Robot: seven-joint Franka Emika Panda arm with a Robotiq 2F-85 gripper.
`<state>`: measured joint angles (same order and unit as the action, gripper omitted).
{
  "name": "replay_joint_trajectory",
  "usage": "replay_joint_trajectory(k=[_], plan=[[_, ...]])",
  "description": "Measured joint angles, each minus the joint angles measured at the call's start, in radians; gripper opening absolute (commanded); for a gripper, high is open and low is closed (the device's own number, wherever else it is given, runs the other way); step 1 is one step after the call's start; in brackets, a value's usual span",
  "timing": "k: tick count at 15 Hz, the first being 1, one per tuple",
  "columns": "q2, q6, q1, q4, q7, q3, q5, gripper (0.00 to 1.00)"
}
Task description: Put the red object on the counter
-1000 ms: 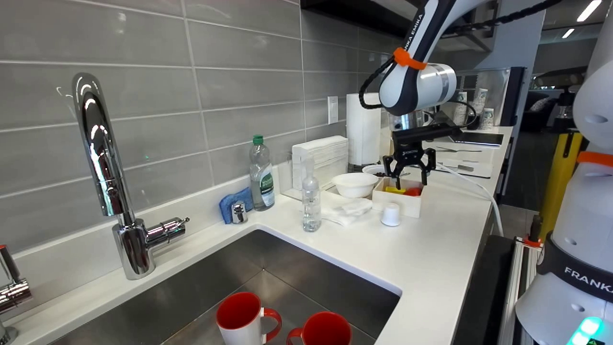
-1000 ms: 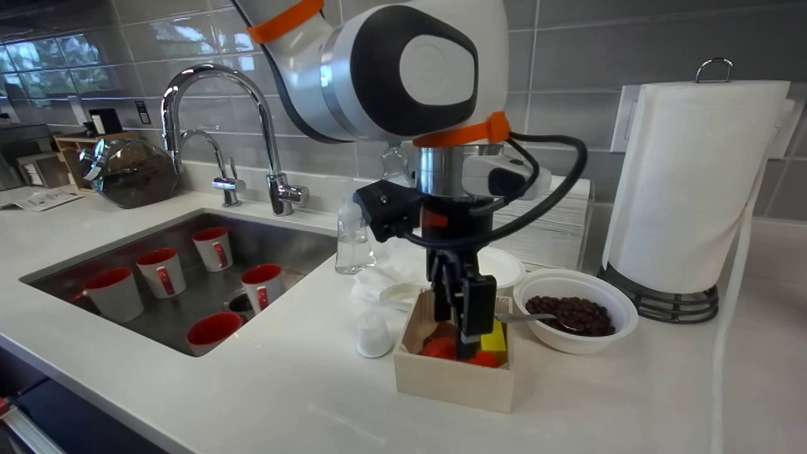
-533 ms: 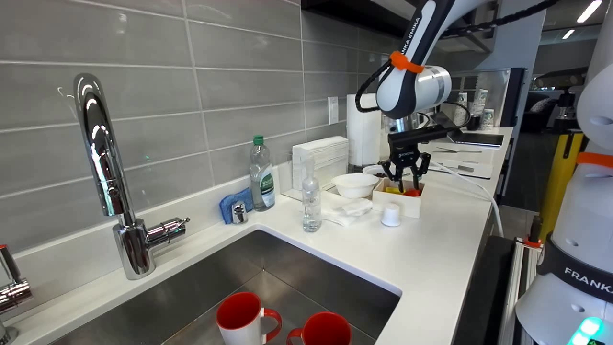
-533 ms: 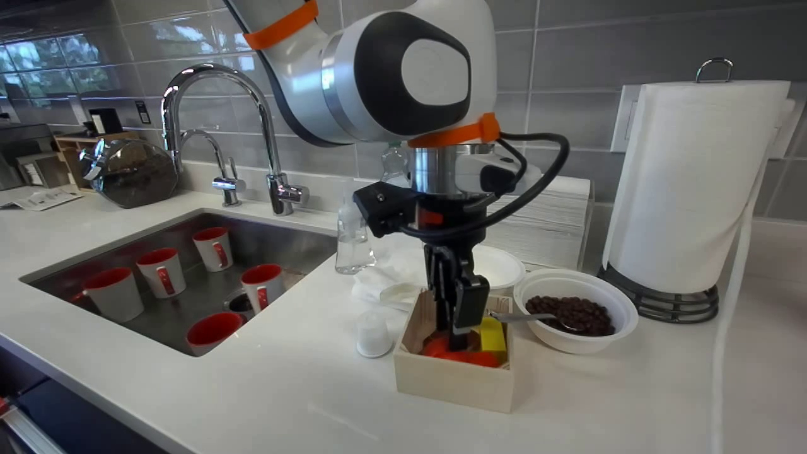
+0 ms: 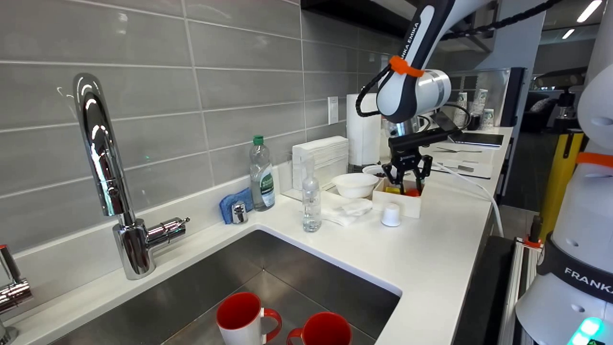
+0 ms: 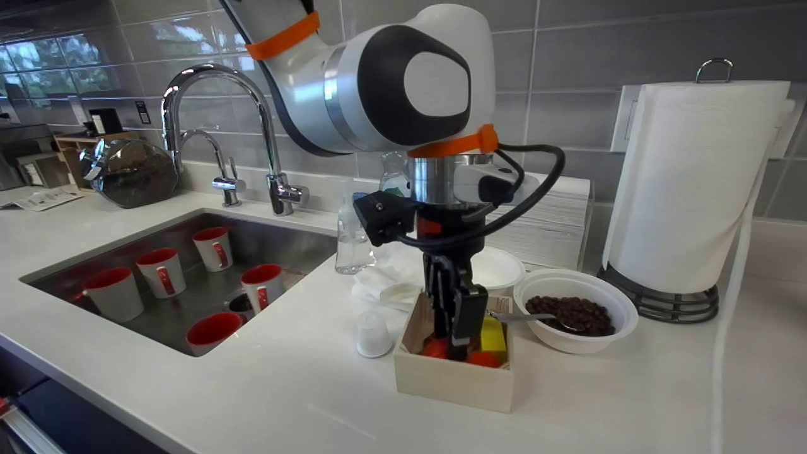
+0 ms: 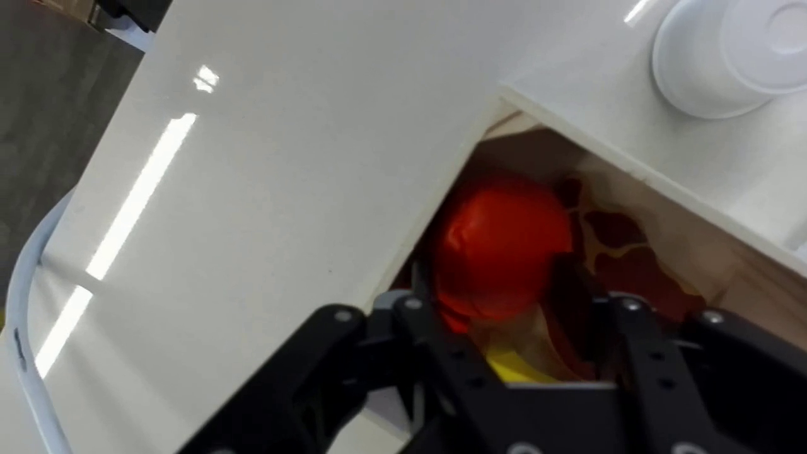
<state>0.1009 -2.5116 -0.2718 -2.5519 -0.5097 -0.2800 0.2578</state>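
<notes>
The fingers (image 6: 465, 321) are straddling the red ball (image 7: 504, 239) — whether they are gripping it, I cannot tell. In the wrist view, left to right, the tabletop (image 7: 271, 208) is lying outside and the ball is sitting at one end of the wooden box (image 7: 700, 239). Grasping seems the step in hand — the next move is calling for a straight lift clear. Against a second ago, the fingers are standing lower and closer together.

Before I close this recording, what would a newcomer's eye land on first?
The eye would probably go first to the red object in the wrist view, inside a wooden box, with the gripper straddling it. Next, in an exterior view, come the red-and-white mugs in the steel sink and the white bowl of dark beans beside the box.
</notes>
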Motion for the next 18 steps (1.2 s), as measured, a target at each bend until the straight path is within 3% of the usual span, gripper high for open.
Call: replay_joint_trajectory(k=[2, 3, 12, 18], plan=[[0.002, 0.000, 0.002, 0.000, -0.001, -0.003, 0.000, 0.02], [0.002, 0.000, 0.003, 0.000, -0.002, -0.003, 0.000, 0.00], [-0.009, 0.001, 0.010, 0.013, -0.013, -0.010, 0.000, 0.01], [-0.140, 0.095, 0.011, 0.045, 0.013, -0.005, -0.022, 0.01]])
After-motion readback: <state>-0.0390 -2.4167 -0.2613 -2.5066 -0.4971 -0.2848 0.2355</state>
